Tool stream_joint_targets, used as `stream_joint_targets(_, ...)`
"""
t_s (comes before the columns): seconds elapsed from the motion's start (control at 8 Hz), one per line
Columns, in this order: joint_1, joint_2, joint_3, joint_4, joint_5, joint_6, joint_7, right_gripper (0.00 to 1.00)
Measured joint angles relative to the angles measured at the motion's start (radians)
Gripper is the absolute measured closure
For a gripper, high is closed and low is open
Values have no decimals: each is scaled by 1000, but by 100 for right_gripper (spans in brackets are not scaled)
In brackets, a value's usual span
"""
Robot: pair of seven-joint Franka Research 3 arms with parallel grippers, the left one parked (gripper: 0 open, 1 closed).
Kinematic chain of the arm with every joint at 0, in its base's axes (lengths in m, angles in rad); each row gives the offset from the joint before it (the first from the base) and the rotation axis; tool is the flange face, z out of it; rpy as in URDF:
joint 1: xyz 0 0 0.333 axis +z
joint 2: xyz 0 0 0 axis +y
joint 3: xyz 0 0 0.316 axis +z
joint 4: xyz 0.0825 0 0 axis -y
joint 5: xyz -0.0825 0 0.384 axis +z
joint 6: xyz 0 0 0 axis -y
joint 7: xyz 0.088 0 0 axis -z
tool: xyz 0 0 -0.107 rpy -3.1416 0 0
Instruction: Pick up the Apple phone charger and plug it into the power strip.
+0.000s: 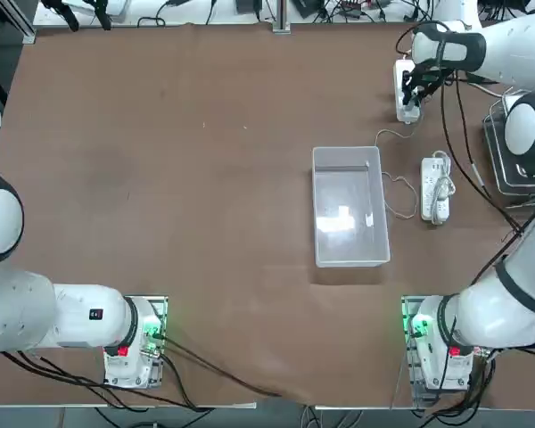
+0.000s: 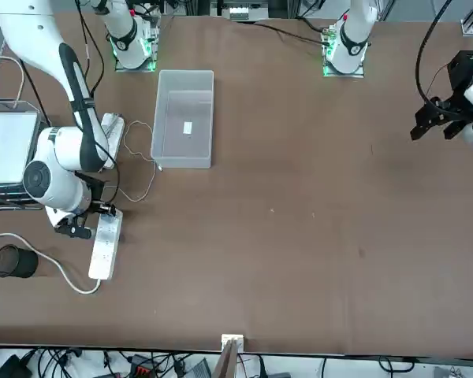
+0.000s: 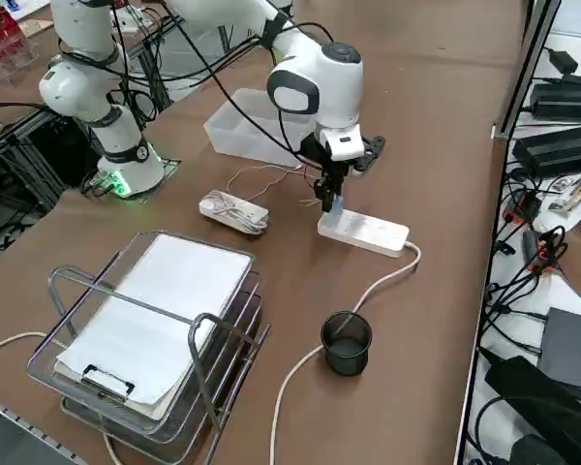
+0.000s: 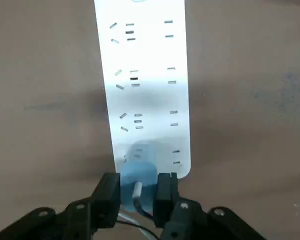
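Over strip end | gripper (image 4: 138, 192) clamps Apple phone charger (image 4: 138, 177) | wrist-only: on power strip (image 4: 145, 75)

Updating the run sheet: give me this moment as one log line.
right claw: shut on small light-blue Apple phone charger | position: at end of slim white bar-shaped power strip | insertion: cannot tell

We see a brown table (image 1: 178, 178) carrying a handful of things. In the top view, a clear plastic bin (image 1: 349, 207) sits just right of centre. At its 3 o'clock lies a shorter white strip (image 1: 435, 189) with a bundled cord. At the bin's 1 o'clock, near the far edge, the power strip (image 1: 405, 94) lies flat. On the right side we find a wire paper tray (image 3: 155, 334) and a black cup (image 3: 347, 342).
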Motion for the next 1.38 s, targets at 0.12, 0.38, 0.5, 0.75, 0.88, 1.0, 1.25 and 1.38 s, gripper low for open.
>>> stream_joint_targets(0.12, 0, 0, 0, 0, 0, 0, 0, 63)
stream_joint_targets(0.38, 0, 0, 0, 0, 0, -1, 0, 63)
stream_joint_targets(0.5, 0, 0, 0, 0, 0, -1, 0, 63)
stream_joint_targets(0.75, 0, 0, 0, 0, 0, -1, 0, 63)
stream_joint_targets(0.88, 0, 0, 0, 0, 0, -1, 0, 63)
stream_joint_targets(1.0, 0, 0, 1, 0, 0, -1, 0, 63)
stream_joint_targets(1.25, 0, 0, 1, 0, 2, -1, 0, 63)
stream_joint_targets(1.38, 0, 0, 1, 0, 7, -1, 0, 63)
